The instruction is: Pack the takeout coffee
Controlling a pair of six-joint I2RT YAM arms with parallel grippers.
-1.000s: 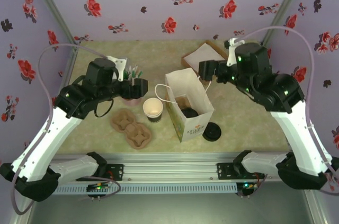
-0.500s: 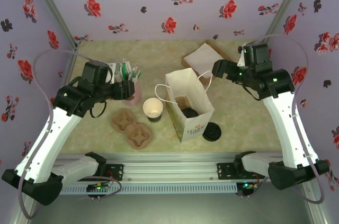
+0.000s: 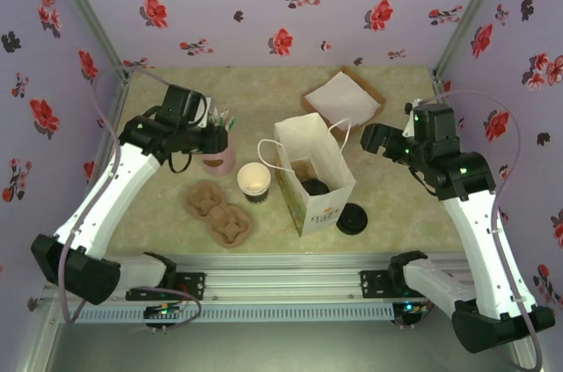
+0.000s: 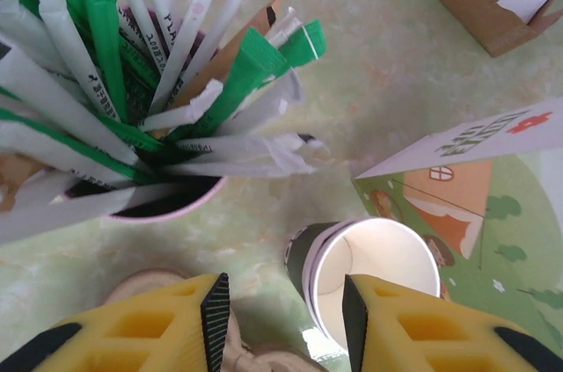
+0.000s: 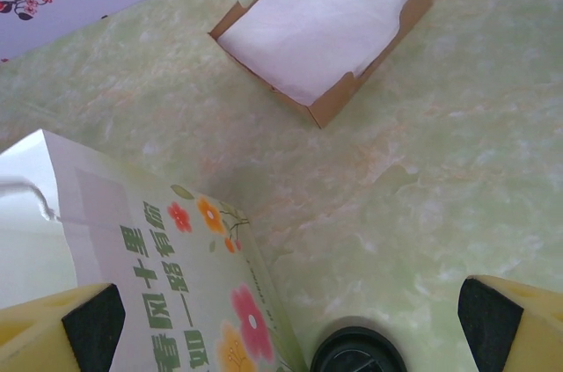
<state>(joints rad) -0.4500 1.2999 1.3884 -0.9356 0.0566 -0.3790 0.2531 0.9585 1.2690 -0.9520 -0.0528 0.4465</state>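
At the centre of the table, the takeout coffee cup [image 3: 253, 181] stands upright and uncovered, its white inside showing, just left of the white paper bag [image 3: 314, 170] and close to the brown pulp two-cup carrier [image 3: 220, 212]. Its round black lid [image 3: 352, 218] lies flat on the table on the other side of the bag, near the bag's base. A dark round object sits inside the bag; what it is cannot be told. The left gripper [image 3: 218, 134] hangs over the pink cup of green-and-white stirrers [image 3: 217, 158]. In the left wrist view, its yellow fingers [image 4: 378, 328] stand partway apart with nothing between them, and the coffee cup [image 4: 374, 275] lies below their gap. The right gripper [image 3: 374, 139] hangs to the right of the bag. In the right wrist view, its fingers [image 5: 510, 324] are spread wide and empty above the lid [image 5: 359, 353]. The brown napkin box [image 5: 325, 29] lies farther back.
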